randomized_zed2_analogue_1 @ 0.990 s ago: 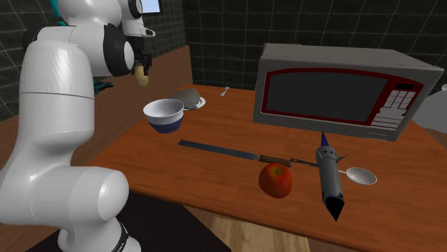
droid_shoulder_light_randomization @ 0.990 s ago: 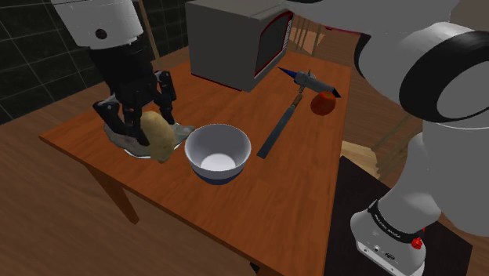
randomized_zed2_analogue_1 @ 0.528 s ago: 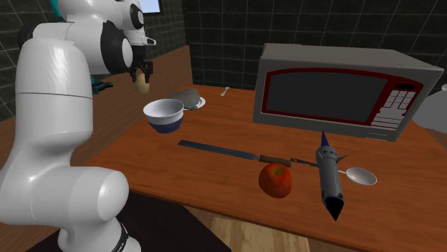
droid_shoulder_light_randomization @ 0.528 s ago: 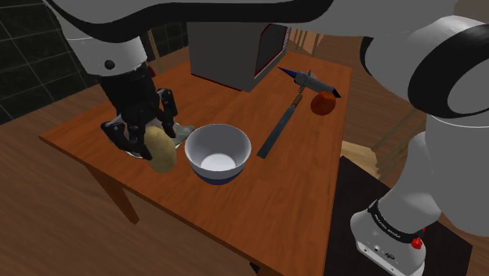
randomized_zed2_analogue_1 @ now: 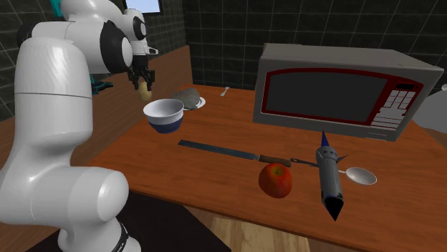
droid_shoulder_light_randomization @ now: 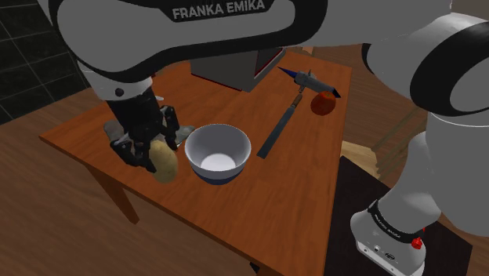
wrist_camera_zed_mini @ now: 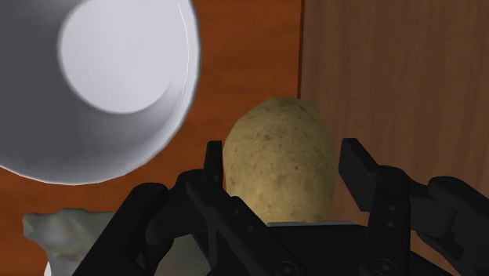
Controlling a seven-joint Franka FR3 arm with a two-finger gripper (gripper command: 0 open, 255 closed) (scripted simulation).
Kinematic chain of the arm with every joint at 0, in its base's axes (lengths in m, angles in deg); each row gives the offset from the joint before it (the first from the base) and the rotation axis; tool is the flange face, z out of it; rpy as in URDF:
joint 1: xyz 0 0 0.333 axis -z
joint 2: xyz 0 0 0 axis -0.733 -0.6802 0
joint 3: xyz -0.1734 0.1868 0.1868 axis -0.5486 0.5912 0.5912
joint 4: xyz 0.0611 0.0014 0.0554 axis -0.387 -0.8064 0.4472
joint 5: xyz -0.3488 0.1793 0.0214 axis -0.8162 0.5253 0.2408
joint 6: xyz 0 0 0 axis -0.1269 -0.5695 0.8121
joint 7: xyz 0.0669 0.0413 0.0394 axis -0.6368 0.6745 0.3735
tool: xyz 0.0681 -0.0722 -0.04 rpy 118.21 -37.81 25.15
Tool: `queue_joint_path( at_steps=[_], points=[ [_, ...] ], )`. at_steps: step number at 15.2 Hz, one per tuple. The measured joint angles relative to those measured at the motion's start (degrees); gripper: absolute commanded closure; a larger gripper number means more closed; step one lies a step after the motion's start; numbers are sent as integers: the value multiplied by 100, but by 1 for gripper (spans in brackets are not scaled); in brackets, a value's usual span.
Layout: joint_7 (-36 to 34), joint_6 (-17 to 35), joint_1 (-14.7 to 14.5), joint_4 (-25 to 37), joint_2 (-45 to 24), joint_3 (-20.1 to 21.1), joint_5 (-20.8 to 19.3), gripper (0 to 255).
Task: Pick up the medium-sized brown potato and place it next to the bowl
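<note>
gripper point(droid_shoulder_light_randomization: 154, 149): left of centre in the shoulder view. My two fingers point(wrist_camera_zed_mini: 355, 166) pinch the potato by its sides, with a narrow gap seen beside the right finger in the wrist view.
potato point(droid_shoulder_light_randomization: 166, 161): tan, speckled, upright in my grip, its tip hanging below the fingers. It is just left of the bowl, near the table's point(droid_shoulder_light_randomization: 258, 196) front edge.
change: over the last second I have carried the potato down-frame and lower, off the spot above the grey lump. It now sits level with the bowl's side rather than behind it.
grey lump point(droid_shoulder_light_randomization: 185, 133): on its plate behind my gripper, partly hidden, no longer under the potato.
bowl point(droid_shoulder_light_randomization: 218, 154): white inside, blue foot, centre frame. Neither potato nor fingers touch it.
meaning: the pick is done and the carry nearly done. I judge this the final lowering beside the bowl.
contact: I cannot tell if the potato's tip meets the wood yet. The second exterior view suggests it hangs a little above.
risk: the edge is close and the potato is tall and round-ended, so it may tip or roll off on release.
knife point(droid_shoulder_light_randomization: 278, 129), apple point(droid_shoulder_light_randomization: 323, 103): right of the bowl, well apart, unmoved.
</note>
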Motion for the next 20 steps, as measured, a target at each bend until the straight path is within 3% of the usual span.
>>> queue_joint_path(
  at_steps=[15,20],
  points=[
    [26,1092,26,-965,-130,-21,-22,255],
    [31,1221,29,-1042,-180,-27,-29,255]
  ],
)
